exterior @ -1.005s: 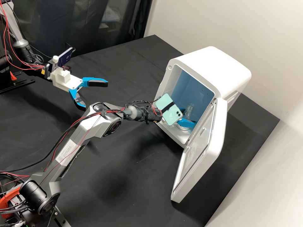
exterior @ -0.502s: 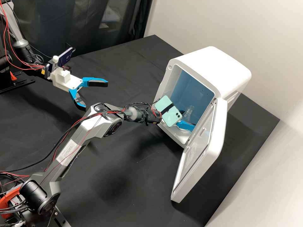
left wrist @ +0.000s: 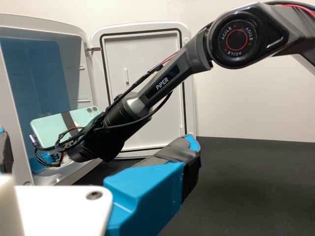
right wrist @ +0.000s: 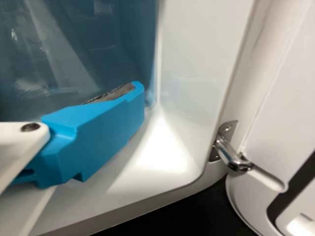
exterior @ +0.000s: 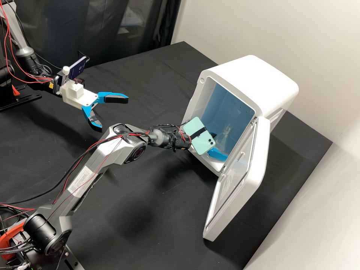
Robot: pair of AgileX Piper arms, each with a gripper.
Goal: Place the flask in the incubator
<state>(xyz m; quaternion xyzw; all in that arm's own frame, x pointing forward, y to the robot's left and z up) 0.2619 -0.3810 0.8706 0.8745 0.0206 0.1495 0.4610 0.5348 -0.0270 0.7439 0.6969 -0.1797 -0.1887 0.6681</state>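
The white incubator [exterior: 258, 80] stands at the bench's right with its door [exterior: 240, 176] swung open. A clear flask [exterior: 226, 132] stands on the floor of its blue chamber, free of any gripper. My right gripper [exterior: 215, 152] is open at the chamber's mouth, a little short of the flask. In the right wrist view one blue finger [right wrist: 93, 130] lies over the white chamber floor [right wrist: 162, 147], with blurred clear glass [right wrist: 34, 64] beyond it. My left gripper [exterior: 107, 110] hangs open and empty over the bench's left part, well away from the incubator [left wrist: 44, 29].
The open door [left wrist: 142, 83] juts toward the bench's front right edge. Its metal hinge [right wrist: 229, 152] sits close beside my right gripper. The right arm [left wrist: 162, 83] stretches across the middle of the black bench [exterior: 150, 210]. Cables and arm bases crowd the left side.
The right arm has barely moved at the chamber's mouth. The flask stays standing inside. The left arm has not moved.
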